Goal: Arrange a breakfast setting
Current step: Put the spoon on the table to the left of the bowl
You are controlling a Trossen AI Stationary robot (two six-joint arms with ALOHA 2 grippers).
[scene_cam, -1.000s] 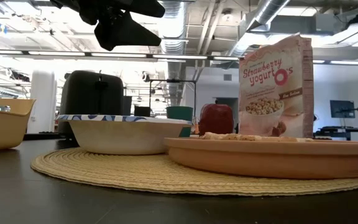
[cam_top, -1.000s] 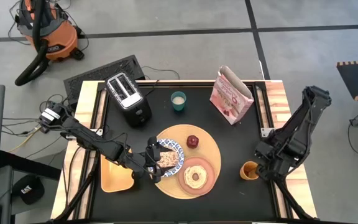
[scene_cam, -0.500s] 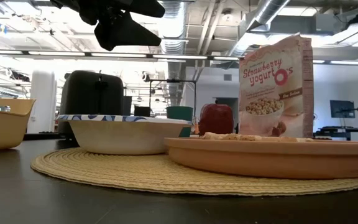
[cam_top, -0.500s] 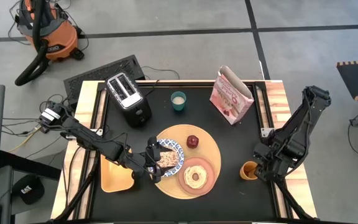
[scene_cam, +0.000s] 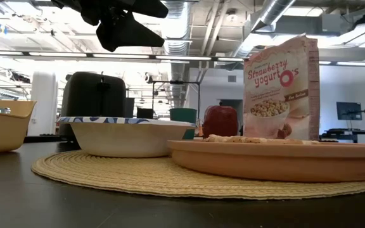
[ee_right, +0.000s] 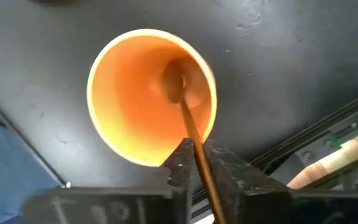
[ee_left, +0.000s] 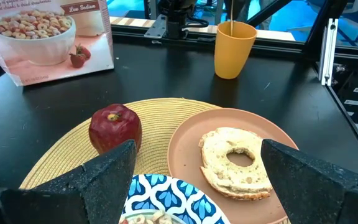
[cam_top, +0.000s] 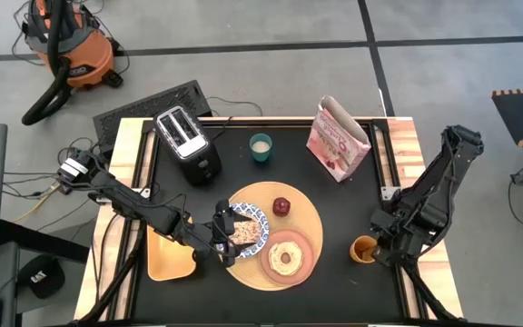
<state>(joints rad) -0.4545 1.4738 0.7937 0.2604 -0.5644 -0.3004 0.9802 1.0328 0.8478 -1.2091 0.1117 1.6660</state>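
The round tan board [cam_top: 309, 211] carries the blue-and-white bowl [cam_top: 251, 227], the dark red apple [cam_top: 281, 207] and the pink plate [cam_top: 303, 263] with the bagel [cam_top: 286, 258]. My left gripper [cam_top: 228, 234] hovers open over the bowl [ee_left: 166, 200], and its wrist view shows the apple [ee_left: 115, 126] and the bagel [ee_left: 236, 162] ahead. The orange cup [cam_top: 364, 248] stands on the black table, right of the board. The gold spoon [ee_right: 185, 112] stands inside it. My right gripper [ee_right: 201, 163] is above the cup, shut on the spoon. My right gripper pinches the spoon's thin handle [ee_right: 197, 146] between its two fingers, coming from above and pointing down into the cup [ee_right: 151, 96]. The spoon leans in the cup with its bowl end [ee_right: 174, 78] on the cup's bottom.
A black-and-silver toaster [cam_top: 187, 141] stands far left, a teal cup [cam_top: 261, 146] at the far middle and a cereal bag [cam_top: 338, 138] far right. The yellow tray [cam_top: 166, 257] lies left of the board, under my left arm. Bare black table lies along the near edge.
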